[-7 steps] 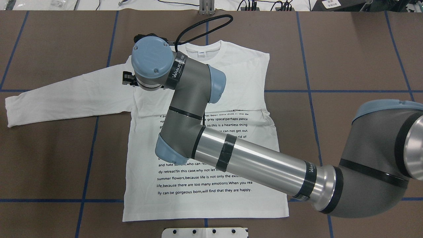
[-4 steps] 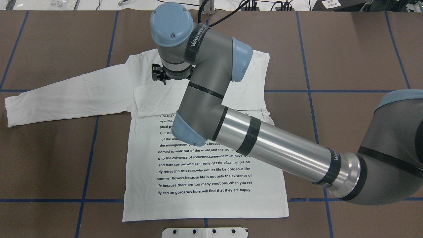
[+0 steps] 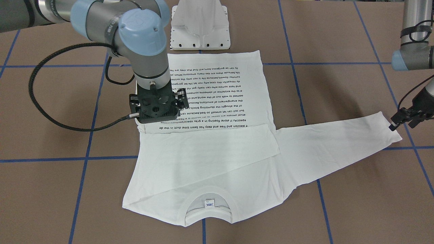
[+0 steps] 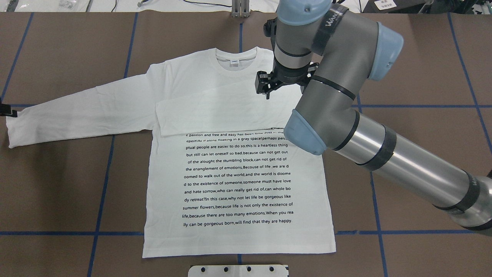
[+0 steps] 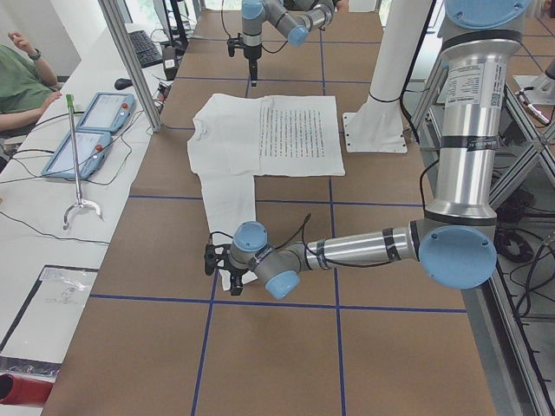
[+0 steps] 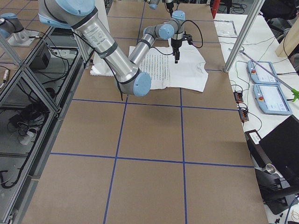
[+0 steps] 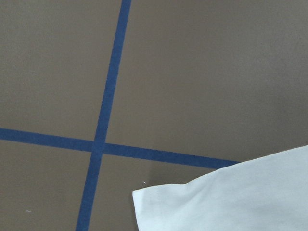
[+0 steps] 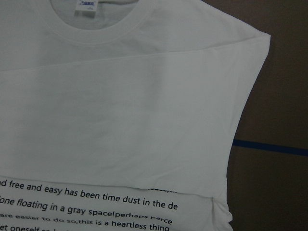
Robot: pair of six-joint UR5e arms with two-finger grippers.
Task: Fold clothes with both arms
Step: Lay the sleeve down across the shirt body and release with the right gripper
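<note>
T-shirt (image 4: 238, 115) lies flat mid-worktop, collar toward the far edge. Its unfolded sleeve (image 4: 84, 111) runs lengthwise toward the worktop's left end. The left pincer (image 3: 403, 121) sits just beside the cuff, much the nearer. The right pincer (image 4: 269, 86) hovers over the opposite shoulder. Both pincers are wide open.

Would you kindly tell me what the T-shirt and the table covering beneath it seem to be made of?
T-shirt: soft matte white knit, probably cotton; it lies limp, faintly creased, with a ribbed collar. Table covering: matte brown sheet, perhaps paper or felt; flat, without shine, crossed by blue tape lines.
</note>
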